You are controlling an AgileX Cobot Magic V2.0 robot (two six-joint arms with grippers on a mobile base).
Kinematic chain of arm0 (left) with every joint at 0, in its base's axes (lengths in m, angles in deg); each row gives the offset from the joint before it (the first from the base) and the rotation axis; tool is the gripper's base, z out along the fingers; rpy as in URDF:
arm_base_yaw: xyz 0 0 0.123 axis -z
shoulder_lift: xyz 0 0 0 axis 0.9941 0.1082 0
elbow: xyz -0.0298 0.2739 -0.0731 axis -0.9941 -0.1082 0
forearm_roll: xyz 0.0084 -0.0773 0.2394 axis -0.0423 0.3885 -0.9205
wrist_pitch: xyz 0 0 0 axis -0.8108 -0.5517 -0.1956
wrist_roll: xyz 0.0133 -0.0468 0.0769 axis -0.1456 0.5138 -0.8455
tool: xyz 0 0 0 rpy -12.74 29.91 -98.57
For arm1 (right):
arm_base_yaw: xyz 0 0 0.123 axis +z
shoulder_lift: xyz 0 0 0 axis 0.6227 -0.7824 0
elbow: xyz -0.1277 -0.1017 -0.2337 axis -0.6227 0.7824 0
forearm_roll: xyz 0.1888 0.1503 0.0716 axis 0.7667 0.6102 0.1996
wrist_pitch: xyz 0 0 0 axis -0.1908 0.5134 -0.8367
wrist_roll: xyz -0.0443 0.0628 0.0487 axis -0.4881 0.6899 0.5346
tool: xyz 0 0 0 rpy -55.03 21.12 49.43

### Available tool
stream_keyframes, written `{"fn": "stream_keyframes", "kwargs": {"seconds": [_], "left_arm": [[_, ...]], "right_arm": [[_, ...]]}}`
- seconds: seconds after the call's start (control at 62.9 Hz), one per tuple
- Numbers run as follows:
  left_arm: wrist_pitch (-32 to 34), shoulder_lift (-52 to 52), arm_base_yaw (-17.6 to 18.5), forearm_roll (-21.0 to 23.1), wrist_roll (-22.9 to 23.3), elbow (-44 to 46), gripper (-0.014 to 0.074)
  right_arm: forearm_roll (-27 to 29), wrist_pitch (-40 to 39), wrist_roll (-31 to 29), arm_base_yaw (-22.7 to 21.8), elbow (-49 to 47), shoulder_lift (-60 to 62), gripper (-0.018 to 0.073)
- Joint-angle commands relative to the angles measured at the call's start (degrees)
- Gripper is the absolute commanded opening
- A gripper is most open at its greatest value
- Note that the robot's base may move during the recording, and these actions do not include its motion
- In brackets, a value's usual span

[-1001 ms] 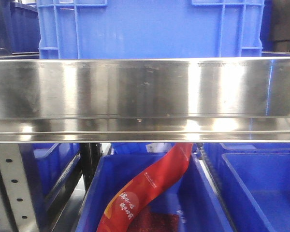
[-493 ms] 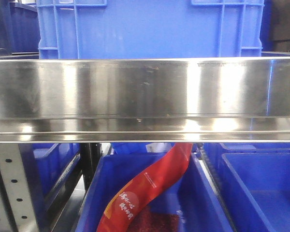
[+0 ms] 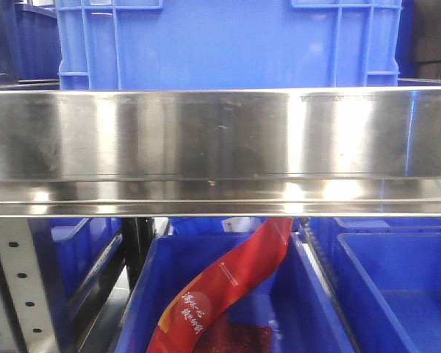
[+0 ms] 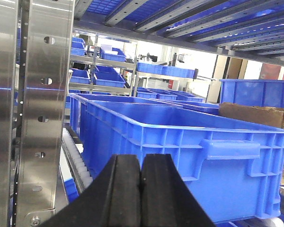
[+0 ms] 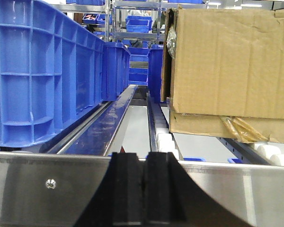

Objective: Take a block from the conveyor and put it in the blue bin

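Observation:
No block and no conveyor belt show in any view. My left gripper is shut, its black jaws pressed together with nothing between them, and it points at the side of a large blue bin on a roller shelf. My right gripper is also shut and empty, just in front of a steel rail. In the front view a blue bin stands behind a wide steel rail. Below it an open blue bin holds a red printed pack.
A cardboard box sits on white rollers right of the right gripper, with tall blue bins to its left. A perforated steel upright stands close left of the left gripper. More blue bins sit at lower right.

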Motion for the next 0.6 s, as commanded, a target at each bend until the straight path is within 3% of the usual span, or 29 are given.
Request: {"fn": "stream_keyframes", "kwargs": {"seconds": [0.0, 0.254, 0.35, 0.429, 0.588], "left_arm": [[0.79, -0.38, -0.17, 0.14, 0.02, -0.05, -0.0111], [0.38, -0.38, -0.17, -0.34, -0.09, -0.05, -0.0111], [0.14, -0.38, -0.31, -6.92, -0.09, -0.05, -0.0111], [0.00, -0.38, -1.01, -8.98, -0.09, -0.78, -0.0111], [-0.10, -1.14, -3.81, -6.51, 0.01, -5.02, -0.0111]], "right_arm": [[-0.39, -0.64, -0.56, -0.26, 0.11, 0.20, -0.0167], [-0.39, -0.64, -0.56, -0.26, 0.11, 0.20, -0.0167], [-0.39, -0.64, -0.56, -0.26, 0.11, 0.20, -0.0167], [-0.39, -0.64, -0.56, -0.26, 0.11, 0.20, -0.0167], [-0.39, -0.64, -0.56, -0.26, 0.11, 0.20, -0.0167]]}}
